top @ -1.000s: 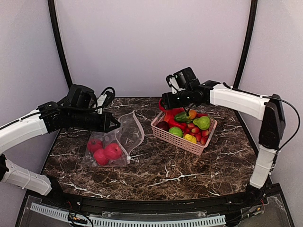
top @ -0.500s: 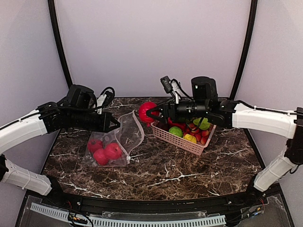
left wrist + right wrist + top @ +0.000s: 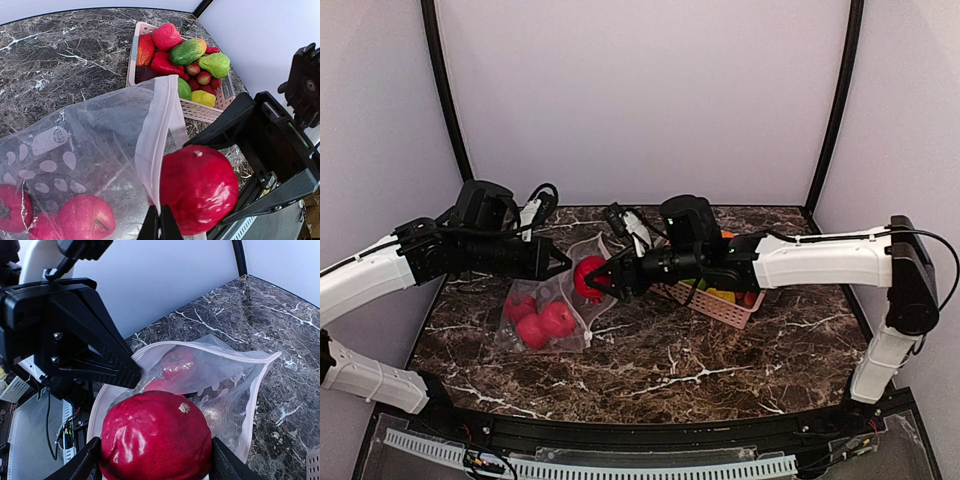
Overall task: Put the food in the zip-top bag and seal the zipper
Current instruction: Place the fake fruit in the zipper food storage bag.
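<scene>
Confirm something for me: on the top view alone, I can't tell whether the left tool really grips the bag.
Observer: Yes; the left wrist view shows the left tool shut on the zipper, holding that edge up.
Operator: Is the red fruit inside yet?
Observer: No; the right wrist view shows it held in the right tool, just in front of the bag and its open mouth.

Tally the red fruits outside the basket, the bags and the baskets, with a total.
Bagged red fruits: 3
Held red fruit, in the right pincer: 1
Clear zip-top bag: 1
Pink basket: 1
Total: 6
</scene>
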Controlling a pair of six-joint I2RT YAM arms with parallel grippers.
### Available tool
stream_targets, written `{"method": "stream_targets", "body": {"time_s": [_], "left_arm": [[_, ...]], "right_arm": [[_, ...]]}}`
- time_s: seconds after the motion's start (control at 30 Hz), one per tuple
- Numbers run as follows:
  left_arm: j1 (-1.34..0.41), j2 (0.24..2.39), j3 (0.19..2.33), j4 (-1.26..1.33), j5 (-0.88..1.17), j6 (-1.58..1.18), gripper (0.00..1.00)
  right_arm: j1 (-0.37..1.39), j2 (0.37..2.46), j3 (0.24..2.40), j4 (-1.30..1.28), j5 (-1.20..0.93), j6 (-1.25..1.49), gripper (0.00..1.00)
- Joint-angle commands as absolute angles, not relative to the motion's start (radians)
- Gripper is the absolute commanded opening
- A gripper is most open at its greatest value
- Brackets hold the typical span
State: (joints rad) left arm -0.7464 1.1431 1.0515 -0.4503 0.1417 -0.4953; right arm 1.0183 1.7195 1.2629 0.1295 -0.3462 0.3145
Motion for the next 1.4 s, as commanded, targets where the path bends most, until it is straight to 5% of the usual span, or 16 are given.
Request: {"method": "stream_targets", "body": {"time_s": [0.0, 0.97, 1.37], "left_arm": [[-0.749, 1.116, 1.038, -0.446, 0.152, -0.5, 0.01], [-0.748, 1.107, 1.039, -0.457, 0.136, -0.495, 0.01], [-0.746, 1.108, 1.034, -0.462, 0.131, -0.497, 0.01]], "right_arm": [[1.051, 1.756, 1.34, 0.072, -0.214, 0.298, 0.68], [1.068, 1.659, 1.357, 0.011, -0.209, 0.233, 0.9], [0.976, 1.468, 1.318, -0.249, 0.065, 0.207, 0.98]]}}
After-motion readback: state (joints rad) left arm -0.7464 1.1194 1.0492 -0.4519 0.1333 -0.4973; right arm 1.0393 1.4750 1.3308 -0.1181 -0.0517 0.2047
